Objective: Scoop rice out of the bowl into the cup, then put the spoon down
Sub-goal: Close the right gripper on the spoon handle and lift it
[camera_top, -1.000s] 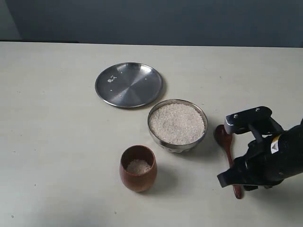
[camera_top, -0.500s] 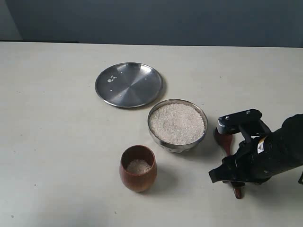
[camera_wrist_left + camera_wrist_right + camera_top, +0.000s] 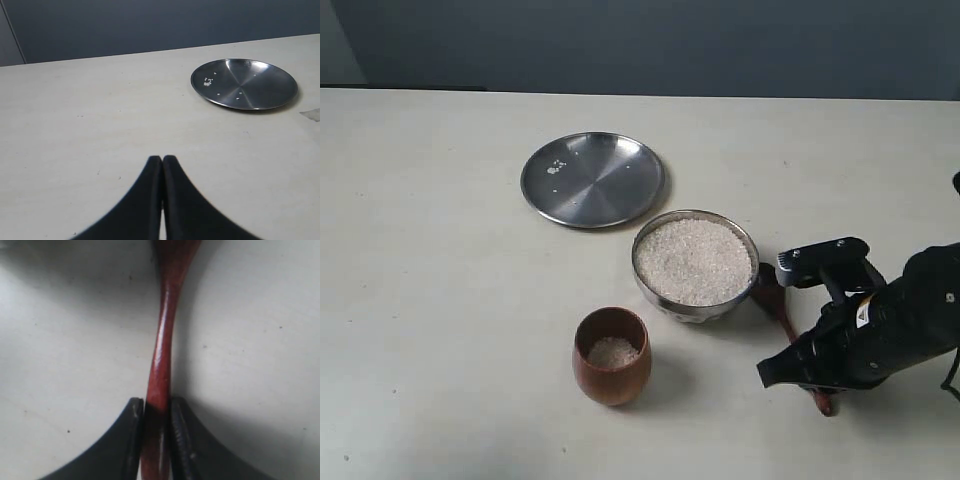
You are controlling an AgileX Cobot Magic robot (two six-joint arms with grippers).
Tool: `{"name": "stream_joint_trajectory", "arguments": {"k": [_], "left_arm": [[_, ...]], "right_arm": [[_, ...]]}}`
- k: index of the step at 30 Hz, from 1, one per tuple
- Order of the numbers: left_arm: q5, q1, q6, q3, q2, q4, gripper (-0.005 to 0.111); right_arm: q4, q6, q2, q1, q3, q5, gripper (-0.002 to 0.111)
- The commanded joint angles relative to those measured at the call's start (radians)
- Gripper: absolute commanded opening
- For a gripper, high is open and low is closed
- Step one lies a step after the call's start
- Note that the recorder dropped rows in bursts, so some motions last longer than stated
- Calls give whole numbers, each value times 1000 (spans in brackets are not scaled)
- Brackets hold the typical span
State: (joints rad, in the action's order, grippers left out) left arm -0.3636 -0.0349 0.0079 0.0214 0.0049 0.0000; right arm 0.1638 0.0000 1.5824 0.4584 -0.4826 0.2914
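The right hand (image 3: pixel 808 375) sits low over the bench (image 3: pixel 440 300), to the right of the bowl (image 3: pixel 695 308). It covers the handle of the spoon (image 3: pixel 772 297), whose head lies just beside the bowl's wall. The bowl is nearly full of rice (image 3: pixel 695 260). The cup (image 3: pixel 611 378) stands in front of the bowl, apart from it, with only a thin layer of grains at its bottom. A steel plate (image 3: pixel 592 180) with a few stray grains lies behind.

From the left wrist, the left hand (image 3: pixel 162 162) is clenched on nothing above bare bench, with the plate ahead of it.

From the right wrist, the two fingers (image 3: pixel 131 415) press either side of the handle, so this hand is grasping the spoon. Whether the spoon is off the bench cannot be told.

The task looks barely begun: the spoon is gripped, but the scooping, the filling of the cup and setting the spoon down all remain.
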Motion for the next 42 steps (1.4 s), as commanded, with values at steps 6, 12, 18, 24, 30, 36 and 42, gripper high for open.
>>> {"name": "stream_joint_trajectory", "arguments": {"k": [6,12,18,24,30,36,42], "left_arm": [[11,3,-1,-3,-5,0,0],[11,3,-1,-3,-5,0,0],[11,3,-1,-3,-5,0,0],[11,3,-1,-3,-5,0,0],[20,3,20,-3,-5,25,0],[164,3,53,-3,-5,318,0],[459,3,53,-3,-5,474,0]], "right_arm": [[-307,407,-102,0,-3,-43,-1],[-559,526,-236,0,-7,20,-1],[-584,462,-332,2,-136,222,-1],[-581,296,-342,2,-250,415,-1],[-531,229,-342,18,-282,437,-1],[-468,153,-342,93,-282,448,-1],[-473,153,-331,148,-282,446,-1]]}}
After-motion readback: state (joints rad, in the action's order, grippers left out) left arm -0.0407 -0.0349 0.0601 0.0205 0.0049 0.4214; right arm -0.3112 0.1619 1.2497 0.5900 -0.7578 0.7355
